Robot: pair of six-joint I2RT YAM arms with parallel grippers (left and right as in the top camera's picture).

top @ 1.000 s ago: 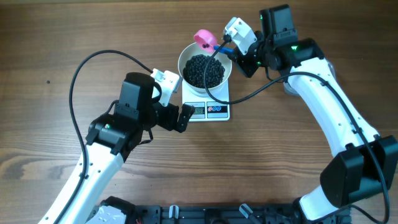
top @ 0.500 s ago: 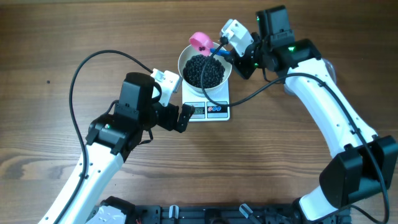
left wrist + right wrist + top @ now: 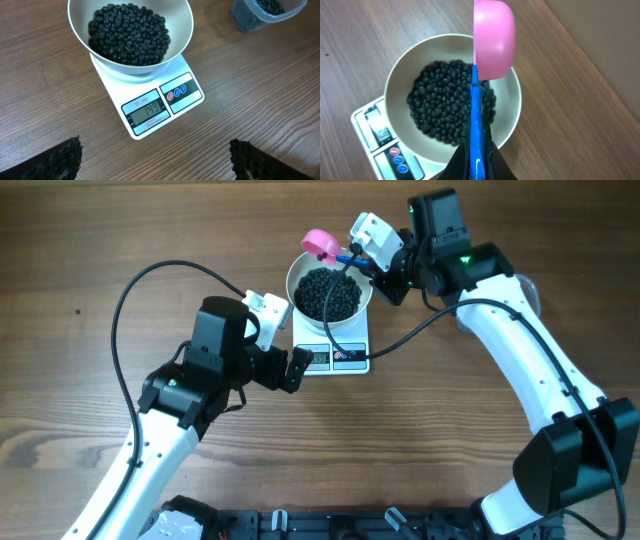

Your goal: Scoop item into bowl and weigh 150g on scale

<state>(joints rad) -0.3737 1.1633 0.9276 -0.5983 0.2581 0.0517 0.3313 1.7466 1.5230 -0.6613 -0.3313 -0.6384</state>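
Note:
The white bowl (image 3: 291, 288) stands on the white scale (image 3: 340, 358) and holds a heap of black beans (image 3: 328, 292). In the left wrist view the scale's display (image 3: 146, 111) reads 149, below the bowl (image 3: 184, 36) and beans (image 3: 129, 34). My right gripper (image 3: 366, 260) is shut on the blue handle (image 3: 476, 120) of a pink scoop (image 3: 493, 37). The scoop hangs over the bowl's far rim (image 3: 516, 85), its outside towards the camera. My left gripper (image 3: 155, 161) stands open, empty, low over the table just before the scale.
A clear plastic container (image 3: 262, 12) with more black beans stands right of the scale, beyond the bowl. The black cables of both arms arc over the wood near the scale. A table edge (image 3: 585, 52) runs diagonally past the scoop.
My right gripper has drifted slightly left and away with the scoop, which now sits a little further over the bowl's far rim. The left arm has not moved.

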